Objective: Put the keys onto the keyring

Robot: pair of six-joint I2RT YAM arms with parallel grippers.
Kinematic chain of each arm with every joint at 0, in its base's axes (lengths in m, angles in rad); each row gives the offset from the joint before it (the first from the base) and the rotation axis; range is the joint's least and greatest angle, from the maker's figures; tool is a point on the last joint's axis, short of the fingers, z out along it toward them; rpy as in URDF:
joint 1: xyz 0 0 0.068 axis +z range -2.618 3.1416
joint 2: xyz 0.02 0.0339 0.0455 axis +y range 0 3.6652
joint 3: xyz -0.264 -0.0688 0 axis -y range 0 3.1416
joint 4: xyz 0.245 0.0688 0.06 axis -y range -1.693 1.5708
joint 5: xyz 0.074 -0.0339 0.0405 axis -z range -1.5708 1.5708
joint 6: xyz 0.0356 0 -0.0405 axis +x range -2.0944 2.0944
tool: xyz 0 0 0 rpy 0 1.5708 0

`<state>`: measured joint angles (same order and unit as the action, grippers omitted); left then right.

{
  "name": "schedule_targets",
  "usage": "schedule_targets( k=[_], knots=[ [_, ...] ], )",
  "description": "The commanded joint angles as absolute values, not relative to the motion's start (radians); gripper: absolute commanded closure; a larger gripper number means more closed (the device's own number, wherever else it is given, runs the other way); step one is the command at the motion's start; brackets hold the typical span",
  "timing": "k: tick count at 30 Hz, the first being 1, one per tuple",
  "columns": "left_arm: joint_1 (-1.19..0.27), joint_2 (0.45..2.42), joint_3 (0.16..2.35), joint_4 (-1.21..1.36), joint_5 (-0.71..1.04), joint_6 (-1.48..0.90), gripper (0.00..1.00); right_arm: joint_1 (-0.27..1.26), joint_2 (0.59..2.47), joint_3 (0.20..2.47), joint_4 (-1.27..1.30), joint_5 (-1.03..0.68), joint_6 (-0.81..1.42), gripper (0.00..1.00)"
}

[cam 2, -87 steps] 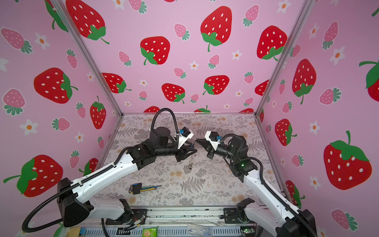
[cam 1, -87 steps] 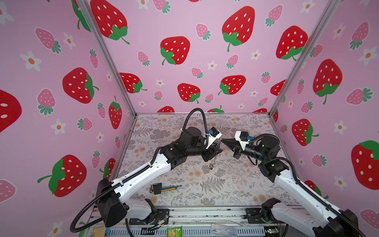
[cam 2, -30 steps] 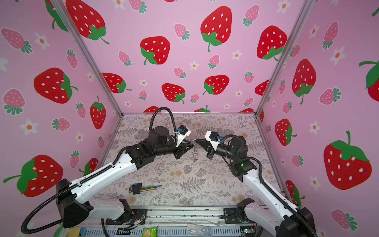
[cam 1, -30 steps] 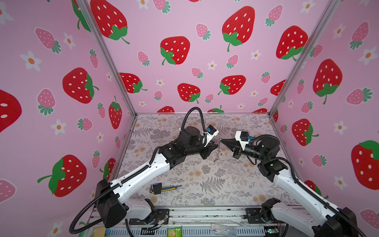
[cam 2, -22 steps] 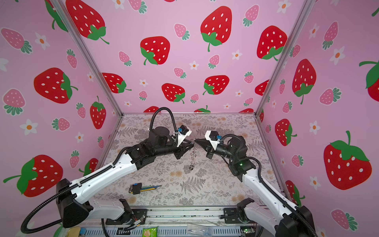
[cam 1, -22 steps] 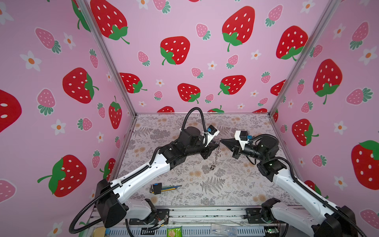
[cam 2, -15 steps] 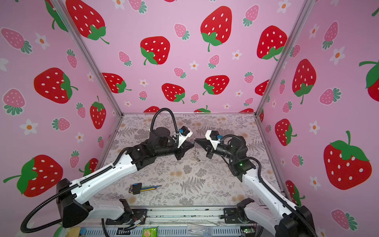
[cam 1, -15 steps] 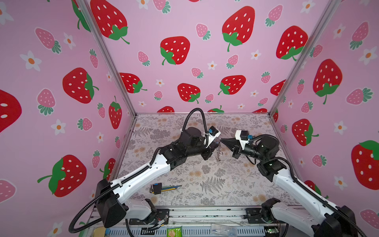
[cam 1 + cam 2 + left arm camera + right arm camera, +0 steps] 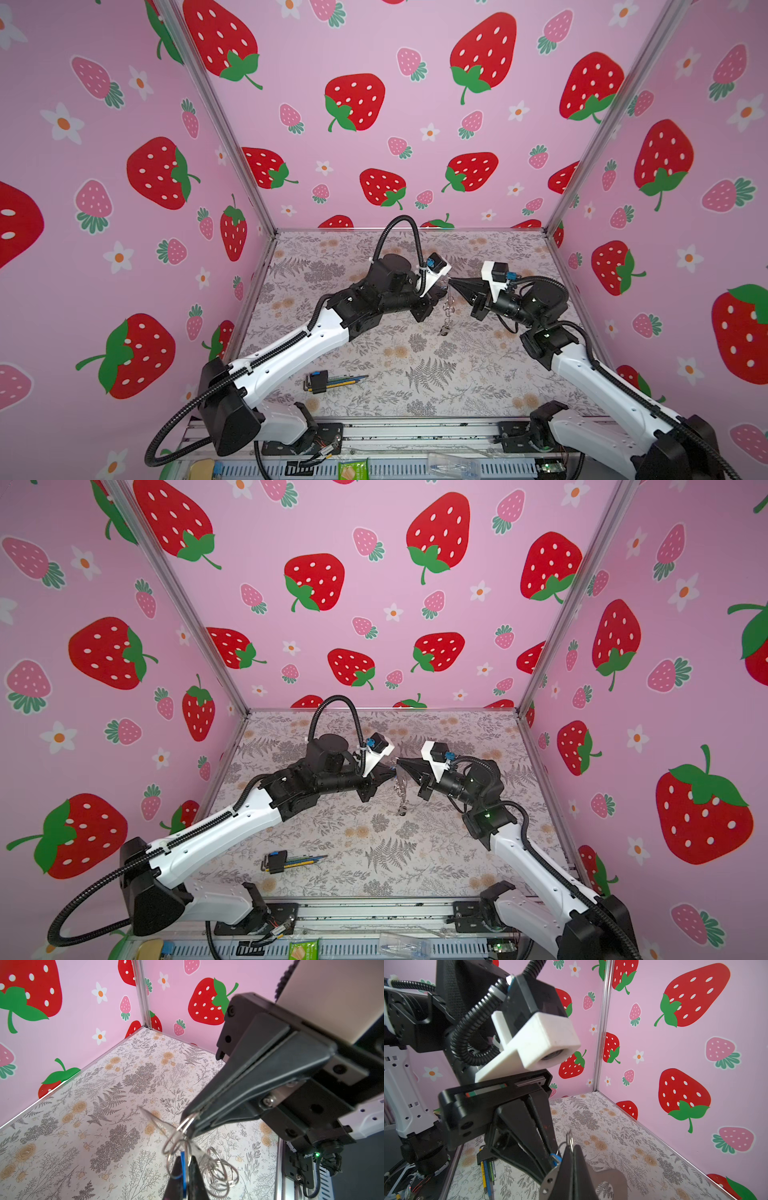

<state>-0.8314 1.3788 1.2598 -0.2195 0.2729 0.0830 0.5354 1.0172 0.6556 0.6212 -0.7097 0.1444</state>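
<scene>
Front of mat [image 9: 419, 399], hex-key bundle [image 9: 319, 381], apart from keyring [image 9: 614, 1176]

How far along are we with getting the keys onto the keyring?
Done: keyring and blue-tagged key are up off the table. In hand: right hand shut on a keyring ring, left hand shut on the blue tag beside it. Left: threading isn't visibly finished, and only that one key is identifiable.
</scene>
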Motion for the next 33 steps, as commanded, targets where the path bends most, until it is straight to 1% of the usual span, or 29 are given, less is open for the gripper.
schedule_targets(
  k=[1, 7, 14, 19, 29, 33],
  knots=[
    [-0.838, 1.395, 1.311, -0.252, 0.322, 0.100, 1.00, 0.534, 1.003, 0.652, 0.702, -0.690, 0.178, 1.00],
    [-0.839, 1.421, 1.336, -0.273, 0.353, 0.098, 1.00, 0.531, 0.997, 0.645, 0.715, -0.688, 0.184, 1.00],
    [-0.838, 1.424, 1.369, -0.349, 0.266, 0.152, 1.00, 0.517, 0.980, 0.634, 0.686, -0.716, 0.166, 1.00],
    [-0.831, 1.420, 1.408, -0.422, 0.268, 0.220, 1.00, 0.502, 0.967, 0.645, 0.616, -0.765, 0.119, 1.00],
    [-0.797, 1.471, 1.512, -0.557, 0.392, 0.270, 1.00, 0.486, 0.968, 0.663, 0.571, -0.860, 0.076, 1.00],
    [-0.782, 1.487, 1.537, -0.589, 0.438, 0.276, 1.00, 0.485, 0.968, 0.671, 0.531, -0.861, 0.038, 1.00]
  ],
)
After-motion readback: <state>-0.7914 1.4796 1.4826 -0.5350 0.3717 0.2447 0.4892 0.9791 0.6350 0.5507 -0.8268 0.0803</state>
